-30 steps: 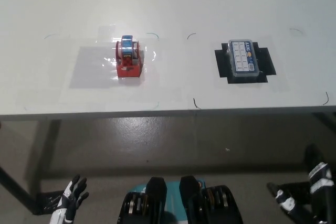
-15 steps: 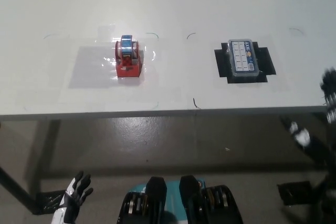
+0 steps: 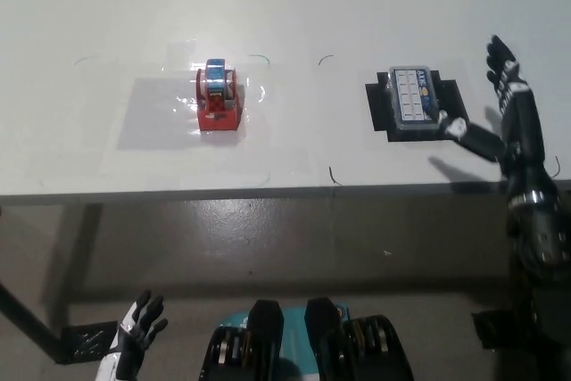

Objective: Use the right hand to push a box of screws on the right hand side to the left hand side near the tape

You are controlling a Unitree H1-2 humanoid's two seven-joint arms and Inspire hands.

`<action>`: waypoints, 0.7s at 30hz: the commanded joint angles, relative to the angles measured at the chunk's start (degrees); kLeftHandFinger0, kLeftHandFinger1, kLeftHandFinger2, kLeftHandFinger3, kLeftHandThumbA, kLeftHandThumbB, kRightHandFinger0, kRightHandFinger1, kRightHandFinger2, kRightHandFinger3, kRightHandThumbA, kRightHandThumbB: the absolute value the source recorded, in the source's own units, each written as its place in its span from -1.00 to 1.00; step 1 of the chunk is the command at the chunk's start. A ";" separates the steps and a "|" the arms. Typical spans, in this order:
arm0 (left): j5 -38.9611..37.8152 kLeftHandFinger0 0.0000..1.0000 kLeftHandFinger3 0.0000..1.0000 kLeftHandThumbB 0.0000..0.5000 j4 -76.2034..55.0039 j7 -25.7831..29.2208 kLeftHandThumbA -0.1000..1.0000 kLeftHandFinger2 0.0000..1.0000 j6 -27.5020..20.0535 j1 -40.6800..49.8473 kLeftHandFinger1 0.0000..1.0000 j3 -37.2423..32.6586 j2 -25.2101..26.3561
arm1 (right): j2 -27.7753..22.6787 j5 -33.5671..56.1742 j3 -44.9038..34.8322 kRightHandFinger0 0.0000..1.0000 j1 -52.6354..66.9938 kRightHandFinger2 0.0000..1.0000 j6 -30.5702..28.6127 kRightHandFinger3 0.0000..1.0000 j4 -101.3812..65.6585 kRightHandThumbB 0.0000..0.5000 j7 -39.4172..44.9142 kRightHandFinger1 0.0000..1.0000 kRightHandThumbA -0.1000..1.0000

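Right hand (image 3: 504, 113), fingers spread and empty, has risen from below the counter's (image 3: 294, 6) front edge to beside the box of screws (image 3: 414, 102), ready to push toward the tape (image 3: 219, 97).

R robot hand (image 3: 504, 111) raised, fingers spread; L robot hand (image 3: 136, 336) low, open.

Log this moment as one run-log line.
phase: approach | right hand open, raised just right of screw box, contact unclear | box on black mat | tape dispenser untouched | left hand low, idle

Matt white table (image 3: 357, 6), glossy clear-plastic box of screws (image 3: 412, 102) — shiny red tape dispenser (image 3: 219, 100)
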 commanded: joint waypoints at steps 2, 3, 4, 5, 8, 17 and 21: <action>-0.89 1.00 1.00 -0.73 -1.43 -0.52 0.99 1.00 -2.31 0.25 1.00 -0.13 0.03 | -2.77 0.31 -0.82 1.00 -11.35 1.00 -2.70 1.00 13.50 -0.41 -1.79 1.00 0.99; -1.01 1.00 1.00 -0.72 -1.40 -0.60 0.99 1.00 -2.31 0.27 1.00 -0.16 0.06 | -2.98 0.36 -0.80 1.00 -12.23 1.00 -3.04 1.00 15.25 -0.39 -1.77 1.00 1.00; -1.14 1.00 1.00 -0.69 -1.40 -0.71 1.00 1.00 -2.31 0.29 1.00 -0.25 0.08 | -3.36 0.46 -0.78 1.00 -13.89 1.00 -3.44 1.00 18.44 -0.47 -1.80 1.00 1.00; -1.01 1.00 1.00 -0.71 -1.45 -0.75 1.00 1.00 -2.31 0.34 1.00 -0.29 0.13 | -3.59 0.61 -0.81 1.00 -15.48 1.00 -3.87 1.00 21.61 -0.46 -1.98 1.00 1.00; -0.92 1.00 1.00 -0.72 -1.43 -0.81 1.00 1.00 -2.31 0.26 1.00 -0.34 0.16 | -3.85 1.16 -1.05 1.00 -18.81 1.00 -4.27 1.00 28.02 -0.53 -2.50 1.00 0.95; -0.86 1.00 1.00 -0.76 -1.83 -1.22 1.00 1.00 -2.31 0.79 1.00 -0.88 0.06 | -4.48 2.20 -1.04 1.00 -26.02 1.00 -5.80 1.00 43.12 -0.45 -2.59 1.00 0.96; -0.09 1.00 1.00 -0.72 -2.29 -1.03 1.00 1.00 -2.31 1.30 1.00 -1.11 -0.08 | -3.78 2.80 -1.32 1.00 -26.46 1.00 -4.89 1.00 46.30 -0.48 -2.50 1.00 0.98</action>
